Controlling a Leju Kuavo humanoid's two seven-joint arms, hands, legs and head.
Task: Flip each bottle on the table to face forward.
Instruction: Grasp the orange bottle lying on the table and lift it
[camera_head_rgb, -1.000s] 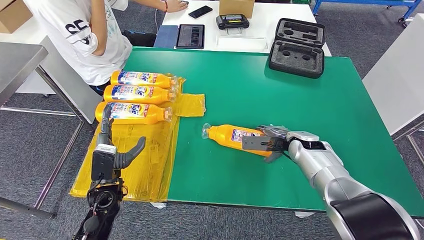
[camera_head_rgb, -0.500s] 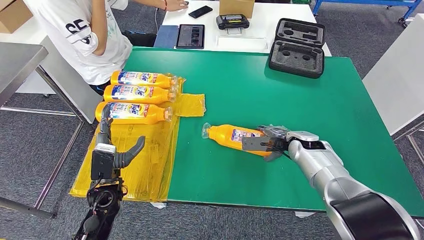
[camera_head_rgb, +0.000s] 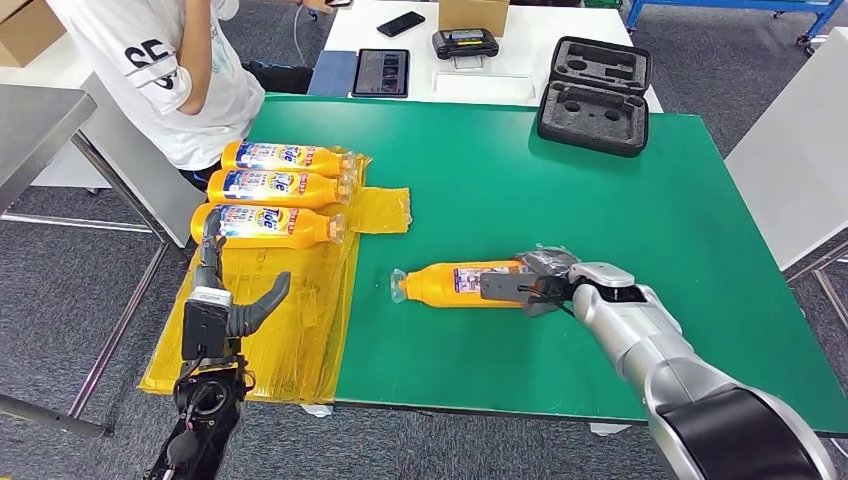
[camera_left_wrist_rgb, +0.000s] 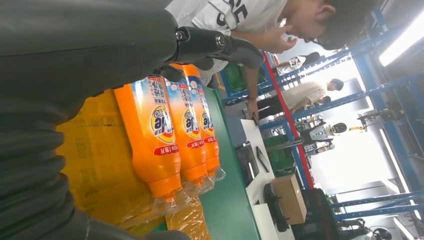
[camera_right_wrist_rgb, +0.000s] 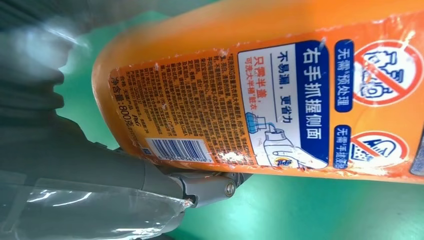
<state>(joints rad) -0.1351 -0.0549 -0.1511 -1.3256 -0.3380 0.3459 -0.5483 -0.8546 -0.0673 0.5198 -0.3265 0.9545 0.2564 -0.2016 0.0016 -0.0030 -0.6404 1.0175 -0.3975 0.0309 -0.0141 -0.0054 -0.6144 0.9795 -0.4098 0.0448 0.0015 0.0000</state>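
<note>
The right arm reaches in from 5 o'clock toward the table's middle, its right hand (camera_head_rgb: 527, 288) gripping the base of the bottle (camera_head_rgb: 460, 284). The left hand (camera_head_rgb: 232, 300) hovers at 8 o'clock, fingers spread, holding nothing.

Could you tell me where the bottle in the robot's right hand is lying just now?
In the head view, the bottle lies on the green table, right of the yellow sheet, with the right hand at its base.
</note>
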